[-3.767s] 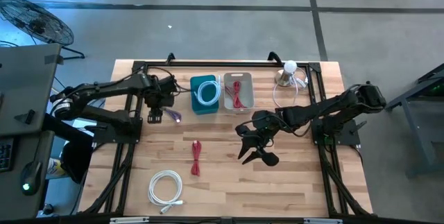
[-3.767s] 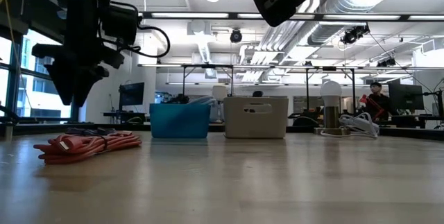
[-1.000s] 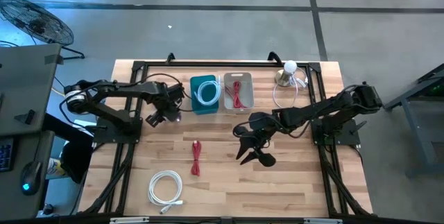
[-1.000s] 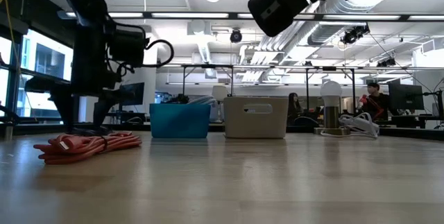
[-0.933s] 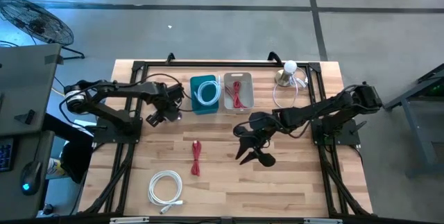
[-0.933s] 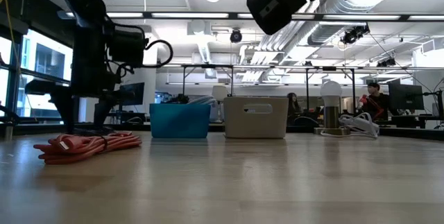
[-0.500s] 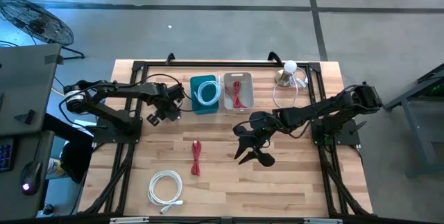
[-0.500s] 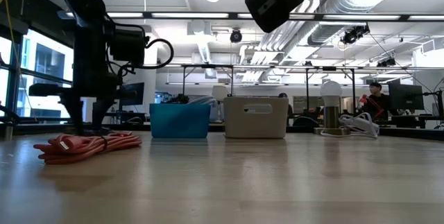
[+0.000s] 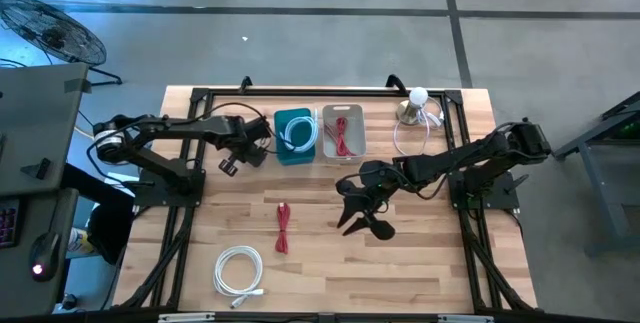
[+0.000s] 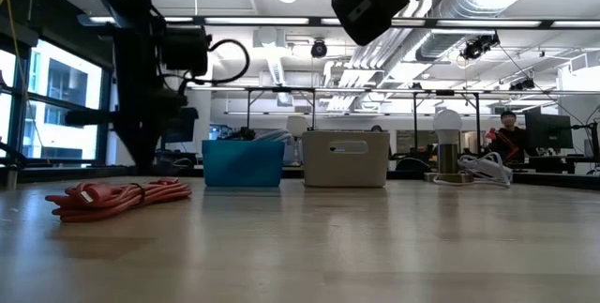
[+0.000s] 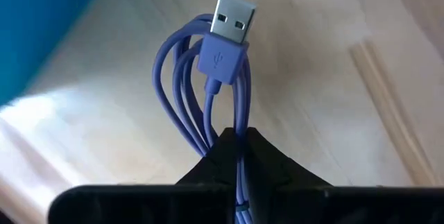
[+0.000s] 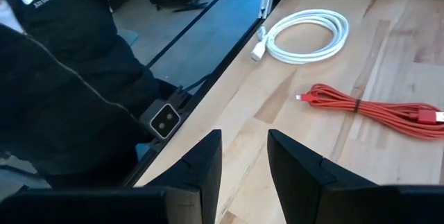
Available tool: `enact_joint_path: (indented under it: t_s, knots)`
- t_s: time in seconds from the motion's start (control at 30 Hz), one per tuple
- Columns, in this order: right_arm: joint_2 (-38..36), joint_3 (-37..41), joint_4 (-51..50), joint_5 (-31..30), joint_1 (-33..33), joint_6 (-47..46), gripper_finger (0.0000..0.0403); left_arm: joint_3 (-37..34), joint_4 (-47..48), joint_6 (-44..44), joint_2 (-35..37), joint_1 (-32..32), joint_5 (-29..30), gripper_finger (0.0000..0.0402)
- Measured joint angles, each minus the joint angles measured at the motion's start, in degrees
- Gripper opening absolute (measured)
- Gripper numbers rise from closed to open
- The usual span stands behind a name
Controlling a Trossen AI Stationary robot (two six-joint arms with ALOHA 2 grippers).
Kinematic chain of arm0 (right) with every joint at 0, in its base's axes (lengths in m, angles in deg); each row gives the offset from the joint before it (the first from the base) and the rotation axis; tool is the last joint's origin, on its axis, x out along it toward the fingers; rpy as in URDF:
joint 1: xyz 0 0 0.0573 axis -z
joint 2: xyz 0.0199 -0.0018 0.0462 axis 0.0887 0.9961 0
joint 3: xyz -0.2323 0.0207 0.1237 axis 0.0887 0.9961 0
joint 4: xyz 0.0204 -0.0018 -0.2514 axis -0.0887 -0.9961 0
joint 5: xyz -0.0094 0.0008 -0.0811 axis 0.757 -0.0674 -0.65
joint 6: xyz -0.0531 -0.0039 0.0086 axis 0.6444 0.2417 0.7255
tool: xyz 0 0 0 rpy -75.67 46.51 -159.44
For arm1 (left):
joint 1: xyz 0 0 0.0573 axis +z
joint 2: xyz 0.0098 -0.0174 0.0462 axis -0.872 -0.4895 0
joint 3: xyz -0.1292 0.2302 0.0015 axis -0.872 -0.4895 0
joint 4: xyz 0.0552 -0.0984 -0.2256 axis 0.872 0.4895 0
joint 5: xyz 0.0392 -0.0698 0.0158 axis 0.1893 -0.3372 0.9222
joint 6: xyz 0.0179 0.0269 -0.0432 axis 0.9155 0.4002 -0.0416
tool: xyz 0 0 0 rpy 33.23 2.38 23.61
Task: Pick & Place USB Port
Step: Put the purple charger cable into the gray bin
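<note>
A purple USB cable (image 11: 208,78), bundled in loops with its silver plug (image 11: 232,17) at the free end, sits in my shut left gripper (image 11: 236,135). That gripper (image 9: 235,160) points down over the table just left of the blue bin (image 9: 295,135). A red cable (image 9: 283,228) and a white coil (image 9: 238,270) lie flat on the wood. My right gripper (image 9: 362,225) hangs open above the table's middle, its fingers (image 12: 208,158) around nothing. My left gripper pinches the purple cable's bundled strands (image 11: 239,130) between its two fingers, below the plug. It comes from above, pointing steeply down. The loops and the plug (image 11: 232,17) stick out past the fingertips. Whether the bundle still touches the table, I cannot tell.
The blue bin holds a white cable; a grey bin (image 9: 343,133) beside it holds a red one. A lamp (image 9: 415,108) with a white cord stands at the far right. A person in a dark jacket (image 12: 62,78) is at the table's near edge.
My left gripper has come down a little and shifted toward the blue bin, tipping as it went, then shut on the purple cable. The right arm has kept still.
</note>
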Motion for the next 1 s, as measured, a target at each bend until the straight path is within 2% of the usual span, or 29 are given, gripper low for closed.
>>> enact_joint_path:
  t_s: [0.23,0.4,0.53,0.73,0.83,1.0]
  knots:
    - [-0.3,0.0,-0.2,4.9,-1.1,2.4,0.011,4.8,0.9,-8.0,1.1,-5.4,-0.3,0.0002]
    - [-3.7,0.0,-2.6,4.3,-2.7,5.8,0.011,8.5,1.0,-14.2,5.6,-9.7,-0.6,0.0]
    - [-7.9,0.0,-7.0,-2.2,-4.0,8.0,0.011,10.7,2.8,-18.7,11.0,-13.1,-0.7,0.0001]
    - [-11.8,0.0,-11.3,-11.9,-5.8,9.4,0.011,12.0,6.4,-27.5,18.6,-18.4,4.2,0.0001]
    - [-12.6,0.0,-13.5,-17.3,-6.4,10.2,0.011,12.0,4.9,-32.7,21.8,-21.2,5.6,0.0001]
    - [-12.7,0.0,-15.8,-28.1,-6.5,10.9,0.011,12.0,-3.6,-37.4,25.8,-26.7,7.3,0.0001]
